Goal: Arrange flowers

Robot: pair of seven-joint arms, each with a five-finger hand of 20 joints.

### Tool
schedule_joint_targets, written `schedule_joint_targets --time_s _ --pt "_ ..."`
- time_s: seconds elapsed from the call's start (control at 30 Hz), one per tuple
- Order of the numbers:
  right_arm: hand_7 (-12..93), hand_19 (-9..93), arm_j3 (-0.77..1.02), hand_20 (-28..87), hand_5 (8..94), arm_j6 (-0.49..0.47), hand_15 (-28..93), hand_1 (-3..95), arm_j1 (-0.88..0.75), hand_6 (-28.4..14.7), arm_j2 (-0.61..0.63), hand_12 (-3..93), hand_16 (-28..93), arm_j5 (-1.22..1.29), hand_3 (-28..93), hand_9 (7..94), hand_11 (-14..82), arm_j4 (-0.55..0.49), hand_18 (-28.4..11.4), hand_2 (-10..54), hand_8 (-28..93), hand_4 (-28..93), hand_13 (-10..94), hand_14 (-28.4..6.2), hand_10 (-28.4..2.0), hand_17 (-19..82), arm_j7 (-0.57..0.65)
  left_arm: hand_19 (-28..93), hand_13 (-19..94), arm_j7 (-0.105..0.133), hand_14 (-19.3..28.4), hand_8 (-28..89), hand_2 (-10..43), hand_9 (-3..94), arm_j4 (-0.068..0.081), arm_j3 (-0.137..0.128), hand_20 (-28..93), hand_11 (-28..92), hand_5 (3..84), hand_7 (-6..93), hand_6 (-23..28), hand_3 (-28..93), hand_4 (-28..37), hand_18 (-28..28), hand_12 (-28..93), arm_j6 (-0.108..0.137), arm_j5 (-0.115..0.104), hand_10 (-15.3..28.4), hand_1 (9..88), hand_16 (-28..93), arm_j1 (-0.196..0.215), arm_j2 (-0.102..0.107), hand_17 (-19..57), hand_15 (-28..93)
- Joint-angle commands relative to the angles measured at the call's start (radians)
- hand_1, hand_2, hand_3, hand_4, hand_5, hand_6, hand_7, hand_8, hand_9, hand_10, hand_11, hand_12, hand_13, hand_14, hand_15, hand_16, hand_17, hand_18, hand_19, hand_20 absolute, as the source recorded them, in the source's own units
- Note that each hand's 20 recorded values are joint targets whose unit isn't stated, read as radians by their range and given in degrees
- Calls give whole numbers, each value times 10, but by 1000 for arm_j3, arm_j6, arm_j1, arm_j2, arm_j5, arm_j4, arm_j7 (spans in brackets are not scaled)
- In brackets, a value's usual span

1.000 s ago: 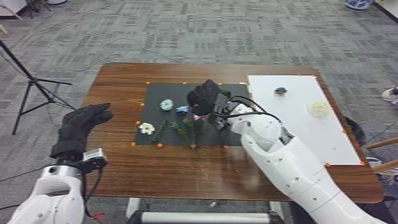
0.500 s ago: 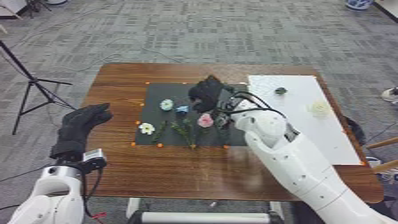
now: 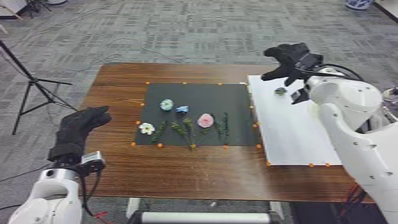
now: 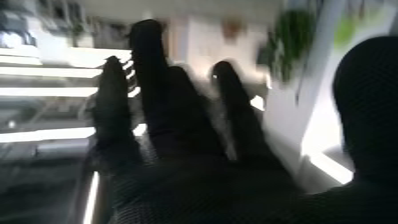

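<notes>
In the head view my right hand [image 3: 293,61] is above the far end of the white sheet [image 3: 281,135], open and holding nothing. Beside and below it lies a small dark flower [image 3: 280,91]. A pink flower [image 3: 205,120], a white flower [image 3: 147,128], a pale blue flower [image 3: 166,105] and a small blue flower [image 3: 182,109] lie on the black mat [image 3: 231,95], with green stems [image 3: 180,130] among them. Left of the mat, my left hand [image 3: 82,122] is nearly closed with bent fingers. In the right wrist view my right hand [image 4: 195,175] has straight, spread fingers.
The brown table [image 3: 178,175] extends around the mat and sheet, with orange markers along their edges. A black tripod [image 3: 34,80] stands on the floor at the left. My right arm covers part of the sheet's right side.
My right hand has moved from above the black mat to the right and away, over the far end of the sheet. The pink flower is fully uncovered. The left hand has barely moved.
</notes>
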Motion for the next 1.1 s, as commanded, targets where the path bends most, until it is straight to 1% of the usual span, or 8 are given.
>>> schedule_joint_targets --time_s 0.03,0.33,0.5,0.8,0.87,0.93,1.0,1.1 --pt "80 651 126 518 381 -67 464 168 -84 -66 38 171 273 -90 710 383 35 108 -246 -95 -59 -222 476 -181 -201 211 75 117 424 -13 187 -83 112 551 -10 -2 189 279 552 190 18 673 -240 136 147 -9 4 144 276 -19 5 -3 60 296" --pt "86 667 222 529 394 -77 499 172 -168 -61 25 168 273 -186 709 406 44 145 -251 -95 -57 -215 488 -183 -194 213 21 116 421 -16 188 -81 110 551 -13 -4 187 273 554 187 16 676 -244 136 150 -18 9 144 275 -18 11 -3 59 295" --pt "95 676 244 535 391 -87 521 180 -200 -56 5 171 273 -191 716 414 46 166 -252 -95 -61 -219 494 -180 -187 216 21 116 421 -17 188 -80 110 551 -15 -5 187 272 553 187 15 677 -244 136 151 -14 8 145 275 -18 17 -5 59 294" --pt "126 695 235 540 404 -36 592 197 -222 -45 -30 178 279 -207 736 447 75 227 -250 -95 -71 -231 521 -173 -174 231 12 115 420 -13 188 -80 110 552 -18 -1 187 271 553 186 14 676 -245 136 152 -11 8 144 275 -17 24 -15 59 293" --pt "142 716 225 545 420 24 621 222 -228 -38 -34 182 284 -192 739 484 105 246 -249 -95 -77 -235 546 -170 -166 249 19 114 420 -11 188 -80 110 552 -19 -3 187 270 553 186 14 677 -244 136 152 -7 6 144 275 -17 26 -16 59 293" --pt "184 760 201 557 480 86 661 277 -229 -20 -29 182 298 -176 746 576 165 259 -247 -95 -100 -243 604 -152 -144 287 49 115 420 -7 188 -80 110 552 -20 -5 187 270 553 185 13 676 -245 136 152 -6 4 145 276 -17 29 -18 59 293" --pt "224 792 190 564 578 138 675 353 -228 9 -26 190 321 -160 745 700 213 267 -243 -95 -123 -242 660 -132 -123 325 50 114 420 -8 188 -80 110 552 -22 -8 187 270 554 185 14 676 -245 136 152 -6 7 145 275 -17 32 -21 59 292" --pt "278 818 172 573 689 218 694 473 -219 24 -5 225 354 -112 673 799 246 260 -243 -95 6 -248 705 -116 -109 355 57 115 420 -4 188 -79 110 552 -24 -13 187 270 555 184 14 677 -244 136 153 -5 3 145 275 -16 39 -20 59 292"
